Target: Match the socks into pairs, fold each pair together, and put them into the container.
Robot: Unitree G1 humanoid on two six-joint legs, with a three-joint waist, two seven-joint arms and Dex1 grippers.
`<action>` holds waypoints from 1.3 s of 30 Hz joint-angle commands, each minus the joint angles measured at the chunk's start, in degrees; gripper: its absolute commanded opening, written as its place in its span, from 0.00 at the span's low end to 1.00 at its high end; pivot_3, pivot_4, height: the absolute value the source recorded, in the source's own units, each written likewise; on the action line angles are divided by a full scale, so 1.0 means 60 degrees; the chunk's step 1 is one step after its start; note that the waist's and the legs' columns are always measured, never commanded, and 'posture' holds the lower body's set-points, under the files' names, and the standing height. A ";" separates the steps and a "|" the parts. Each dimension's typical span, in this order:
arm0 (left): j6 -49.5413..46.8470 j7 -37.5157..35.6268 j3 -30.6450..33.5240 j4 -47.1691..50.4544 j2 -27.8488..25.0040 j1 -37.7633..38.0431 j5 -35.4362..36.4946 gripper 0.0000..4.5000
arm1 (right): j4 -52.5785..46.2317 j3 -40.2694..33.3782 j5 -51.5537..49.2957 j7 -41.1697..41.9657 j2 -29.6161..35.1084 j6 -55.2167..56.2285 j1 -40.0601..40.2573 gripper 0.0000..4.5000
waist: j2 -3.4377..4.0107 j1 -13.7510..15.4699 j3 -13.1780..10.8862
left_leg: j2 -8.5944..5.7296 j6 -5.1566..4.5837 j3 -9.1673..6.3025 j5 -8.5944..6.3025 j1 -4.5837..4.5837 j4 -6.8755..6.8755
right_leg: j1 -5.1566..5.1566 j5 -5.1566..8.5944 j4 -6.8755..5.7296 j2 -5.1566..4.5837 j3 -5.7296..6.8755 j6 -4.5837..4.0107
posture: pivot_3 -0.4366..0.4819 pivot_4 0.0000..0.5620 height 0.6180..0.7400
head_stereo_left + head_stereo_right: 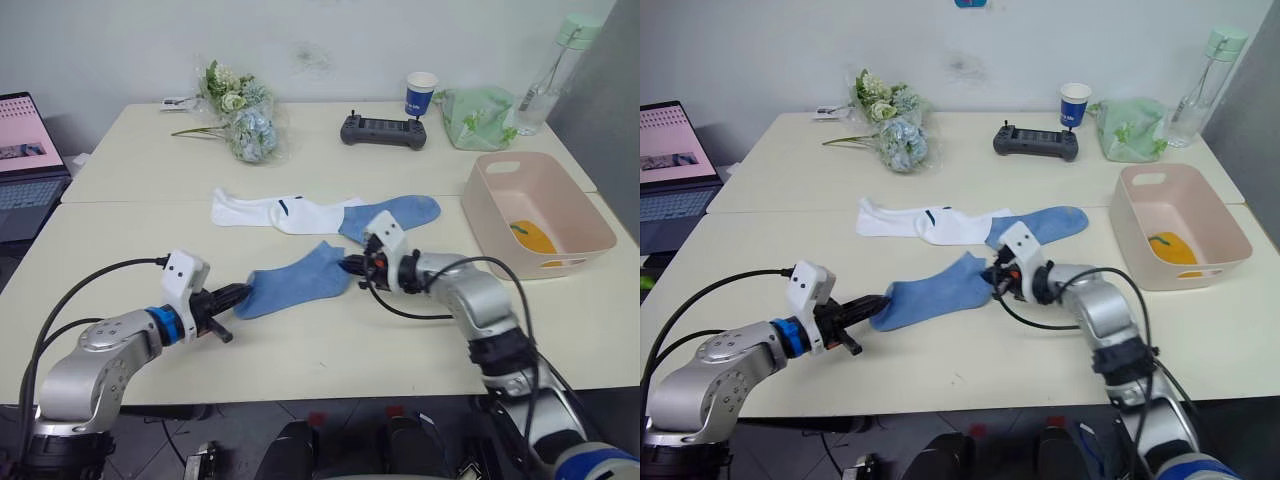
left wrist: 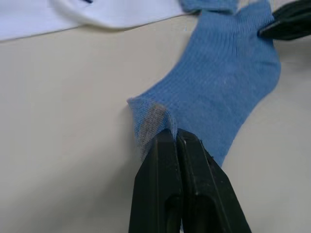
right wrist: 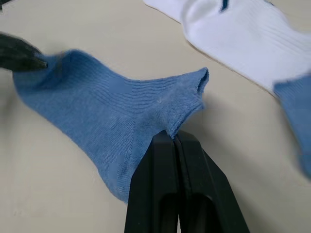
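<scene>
A light blue sock (image 1: 297, 279) lies stretched on the table between my two grippers. My left gripper (image 1: 243, 293) is shut on its toe end (image 2: 154, 119). My right gripper (image 1: 350, 266) is shut on its cuff edge (image 3: 187, 104). A second light blue sock (image 1: 397, 214) lies just behind, partly overlapping two white socks (image 1: 268, 211) with a small dark cuff mark. The pale pink container (image 1: 487, 222) stands at the right, with mustard-yellow sock material (image 1: 531, 238) on its bottom.
Along the back of the table are a flower bouquet (image 1: 241, 112), a black controller (image 1: 384, 130), a blue-and-white paper cup (image 1: 421, 94), a pale green cloth bag (image 1: 481, 117) and a bottle (image 1: 549, 72). A laptop (image 1: 26, 166) sits off the table's left edge.
</scene>
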State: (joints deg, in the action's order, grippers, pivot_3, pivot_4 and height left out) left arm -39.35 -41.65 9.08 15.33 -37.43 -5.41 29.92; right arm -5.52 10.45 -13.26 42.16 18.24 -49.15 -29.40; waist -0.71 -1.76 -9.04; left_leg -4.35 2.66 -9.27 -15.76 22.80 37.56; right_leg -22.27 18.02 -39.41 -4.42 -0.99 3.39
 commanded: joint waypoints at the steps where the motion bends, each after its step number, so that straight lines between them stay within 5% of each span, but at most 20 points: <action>1: 0.0013 0.0121 -0.0825 0.0206 0.0511 -0.0593 -0.0091 0.00 | -0.1797 -0.0790 -0.0711 -0.0141 0.0557 -0.1053 0.0749 0.01 | 0.0000 0.0005 0.0000 | -0.0001 0.0000 0.0001 0.0000 0.0000 0.0001 | 0.0000 0.0000 0.0000 0.0000 0.0000 0.0000 | 0.48 0.27 1.00; 8: -0.0156 0.0216 -0.1642 0.0008 0.0888 -0.1084 -0.0364 0.00 | -0.3977 -0.2271 -0.1684 -0.1046 0.0900 -0.2778 0.2048 0.01 | 0.0000 -0.0149 0.0000 | 0.0015 -0.0003 0.0004 -0.0001 -0.0011 -0.0009 | -0.0003 0.0000 -0.0019 0.0006 -0.0011 0.0000 | 0.48 0.27 1.00; 18: -0.1897 -0.0072 -0.0781 0.0559 0.0225 -0.0533 0.0753 0.00 | -0.4239 -0.3310 -0.2788 -0.0896 0.1883 -0.3287 0.2794 0.01 | 0.0000 -0.0048 0.0000 | 0.0009 -0.0003 0.0010 -0.0001 -0.0011 -0.0011 | 0.0004 0.0001 -0.0008 0.0023 -0.0009 0.0001 | 0.48 0.27 1.00; 39: -0.1631 0.0430 -0.1239 0.1268 0.0468 0.0653 0.0532 0.00 | -0.4354 -0.2824 -0.3336 -0.0773 0.2828 -0.2071 0.4557 0.01 | -0.0001 0.0016 0.0000 | 0.0009 -0.0003 0.0010 -0.0001 -0.0010 -0.0007 | 0.0021 0.0001 0.0008 0.0019 -0.0005 0.0001 | 0.48 0.27 1.00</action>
State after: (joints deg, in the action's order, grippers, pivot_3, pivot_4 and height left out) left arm -48.88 -39.33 1.53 20.80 -34.55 -2.18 32.73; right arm -29.92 -5.50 -32.79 38.25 35.06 -62.88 -2.16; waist -0.71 -1.67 -9.04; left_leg -4.30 2.64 -9.22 -15.77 22.74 37.52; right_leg -22.14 18.02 -39.36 -4.30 -1.01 3.40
